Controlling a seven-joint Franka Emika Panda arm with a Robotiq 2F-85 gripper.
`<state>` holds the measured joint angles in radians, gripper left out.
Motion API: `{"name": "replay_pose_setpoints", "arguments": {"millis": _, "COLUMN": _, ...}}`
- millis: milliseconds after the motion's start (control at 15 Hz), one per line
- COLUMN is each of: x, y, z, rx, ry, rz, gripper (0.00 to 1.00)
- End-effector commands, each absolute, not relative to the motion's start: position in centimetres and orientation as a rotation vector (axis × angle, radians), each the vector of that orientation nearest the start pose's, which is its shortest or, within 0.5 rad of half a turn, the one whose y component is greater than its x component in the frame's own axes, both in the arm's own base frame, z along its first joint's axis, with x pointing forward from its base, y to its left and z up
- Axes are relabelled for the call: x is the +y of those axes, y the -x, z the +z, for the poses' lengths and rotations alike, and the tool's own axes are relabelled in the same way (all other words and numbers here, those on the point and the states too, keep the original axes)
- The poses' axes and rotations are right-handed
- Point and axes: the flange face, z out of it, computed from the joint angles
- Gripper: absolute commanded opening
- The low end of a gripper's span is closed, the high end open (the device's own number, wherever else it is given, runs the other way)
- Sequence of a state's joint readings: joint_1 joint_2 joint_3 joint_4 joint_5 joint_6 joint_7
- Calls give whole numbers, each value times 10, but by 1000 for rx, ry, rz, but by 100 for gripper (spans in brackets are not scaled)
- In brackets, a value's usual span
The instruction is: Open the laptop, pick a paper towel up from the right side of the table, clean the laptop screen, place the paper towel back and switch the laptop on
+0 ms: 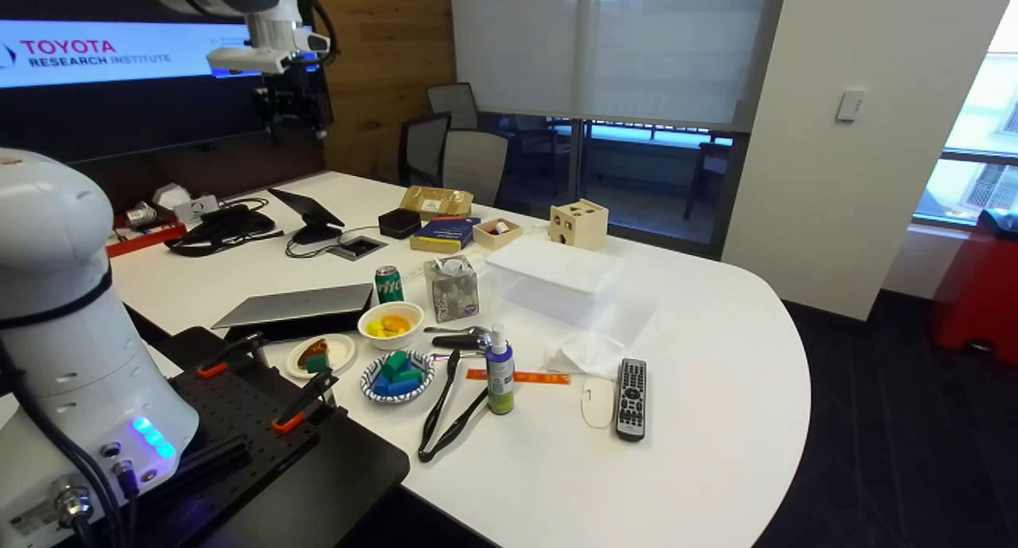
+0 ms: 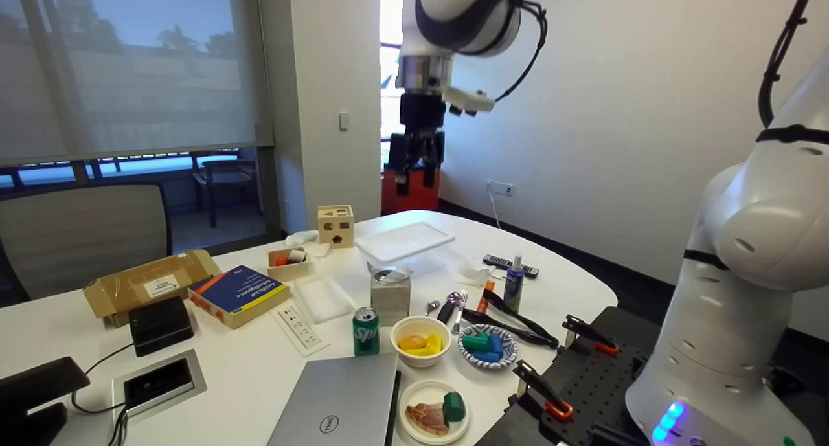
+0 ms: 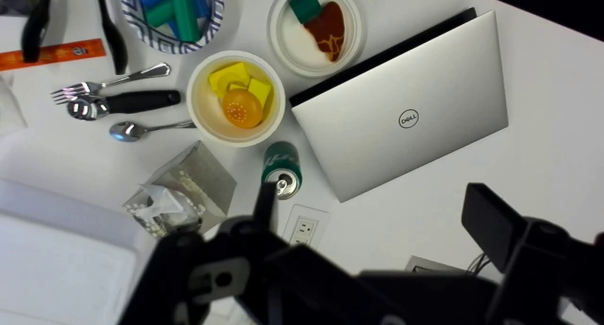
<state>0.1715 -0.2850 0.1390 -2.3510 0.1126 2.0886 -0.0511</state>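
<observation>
Reaching out above the table [image 1: 716,333], the arm [image 2: 758,229] is bent, and its gripper [image 3: 375,207] points down from quite high. Its two fingers [image 3: 490,216] stand wide apart. Close to the robot base [image 1: 87,389] there are two clamps [image 2: 586,330], then one plate [image 3: 297,44] and two bowls [image 3: 204,98]. Just beside the plate is one laptop [image 3: 377,131], its silver-grey lid [image 2: 340,394] lying low and a dark strip [image 3: 382,58] showing along one edge; how far it is open, I cannot tell. One green can [image 3: 281,156] stands near it. Next I count one pair of tongs [image 1: 459,430], one spray bottle [image 1: 499,381], one fork [image 3: 158,71], one spoon [image 3: 128,131], one scoop [image 3: 141,101] with a black handle and one orange strip [image 1: 541,378]. A little farther stands one tissue box [image 1: 453,295]. The paper towel [image 1: 587,353], one crumpled white sheet, lies on the right side of the table, near one remote control [image 1: 632,401] and one white-topped plastic box [image 1: 557,263]. Farther again are one blue book [image 2: 239,292], one small wooden tray [image 2: 288,273], one cardboard package [image 2: 152,285] and one wooden cube [image 2: 335,228] with holes.
</observation>
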Motion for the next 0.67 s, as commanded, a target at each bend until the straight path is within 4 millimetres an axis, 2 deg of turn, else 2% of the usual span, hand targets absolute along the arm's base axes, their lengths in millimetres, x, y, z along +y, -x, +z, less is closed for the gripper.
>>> {"name": "replay_pose_setpoints", "arguments": {"millis": 0, "x": 177, "y": -409, "z": 359, "rx": -468, "ry": 3027, "rz": -35, "gripper": 100}}
{"name": "replay_pose_setpoints", "arguments": {"millis": 400, "x": 185, "y": -353, "z": 202, "rx": -385, "ry": 3062, "rz": 27, "gripper": 100}}
{"name": "replay_pose_setpoints", "arguments": {"millis": 600, "x": 183, "y": -342, "z": 140, "rx": -347, "ry": 3045, "rz": 40, "gripper": 100}}
